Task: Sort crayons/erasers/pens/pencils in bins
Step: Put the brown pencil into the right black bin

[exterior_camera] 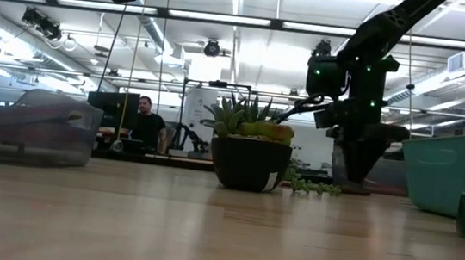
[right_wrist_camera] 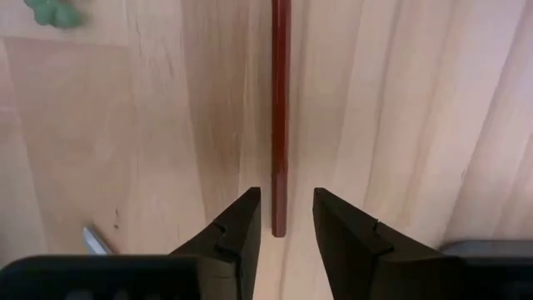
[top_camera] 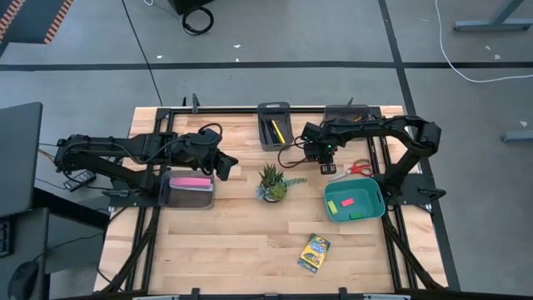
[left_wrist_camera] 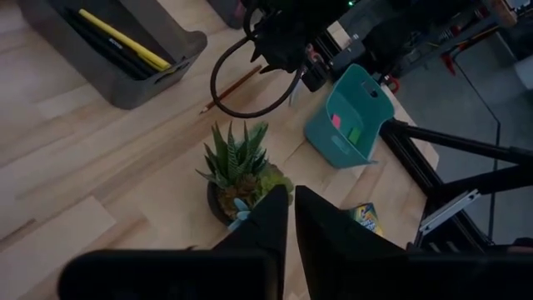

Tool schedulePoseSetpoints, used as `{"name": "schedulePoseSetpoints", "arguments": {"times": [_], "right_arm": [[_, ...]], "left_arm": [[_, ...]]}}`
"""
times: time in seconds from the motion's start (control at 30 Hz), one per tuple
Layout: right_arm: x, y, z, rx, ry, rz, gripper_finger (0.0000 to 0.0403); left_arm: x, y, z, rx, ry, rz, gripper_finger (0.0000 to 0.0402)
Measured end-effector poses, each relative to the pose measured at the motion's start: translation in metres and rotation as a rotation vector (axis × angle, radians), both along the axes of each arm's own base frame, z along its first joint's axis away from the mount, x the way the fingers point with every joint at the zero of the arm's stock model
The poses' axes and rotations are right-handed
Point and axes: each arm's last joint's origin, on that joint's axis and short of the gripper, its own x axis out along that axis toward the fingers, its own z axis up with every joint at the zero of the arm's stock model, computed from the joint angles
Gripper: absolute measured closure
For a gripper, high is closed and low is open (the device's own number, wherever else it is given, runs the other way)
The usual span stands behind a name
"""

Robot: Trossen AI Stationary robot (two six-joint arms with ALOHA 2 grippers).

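So the right gripper (right_wrist_camera: 283, 218) is down at the table between the plant (top_camera: 271, 183) and the teal bin (top_camera: 376, 197), fingers apart with a dark red pencil (right_wrist_camera: 280, 117) lying flat on the wood and running straight into the gap. One end of the pencil sits right between the 2 fingertips, not clamped yet as far as I can tell. Lining up along the stick like that makes sense to me: it only has to come down a touch and squeeze.

The left gripper (left_wrist_camera: 290, 218) hangs above bare table to the right of the clear grey bin (top_camera: 177, 200), which holds a long pink bar (top_camera: 191, 182). Its fingers are together with nothing between them, so I'd guess it's just parked out of the way.

Where the other stuff is: the dark narrow bin (top_camera: 287, 107) at the far edge already has a yellow pen (top_camera: 277, 130) and black ones in it. The teal bin has a green eraser (top_camera: 333, 204) and a red-pink eraser (top_camera: 346, 201). The crayon box (top_camera: 314, 253) is alone on the near side of the table, well apart from every bin. Red scissors (top_camera: 360, 168) lie near the right arm.

My read is the sorting is partly done, with the pencil and crayons left. Thin sticks on flat wood are fiddly, so that grab could slip.
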Motion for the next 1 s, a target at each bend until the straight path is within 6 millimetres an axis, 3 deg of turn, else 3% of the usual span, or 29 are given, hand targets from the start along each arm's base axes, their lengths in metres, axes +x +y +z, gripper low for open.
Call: {"name": "schedulePoseSetpoints", "arguments": {"times": [0.73, 1.0], "right_arm": [[0.004, -0.014, -0.030, 0.078, 0.023, -0.059, 0.0287], [-0.003, -0.016, -0.038, 0.140, -0.037, -0.024, 0.0323]], "left_arm": [[0.000, 0.000, 0.000, 0.005, 0.001, -0.006, 0.0371], [0.000, 0.000, 0.000, -0.001, -0.001, -0.001, 0.0367]]}}
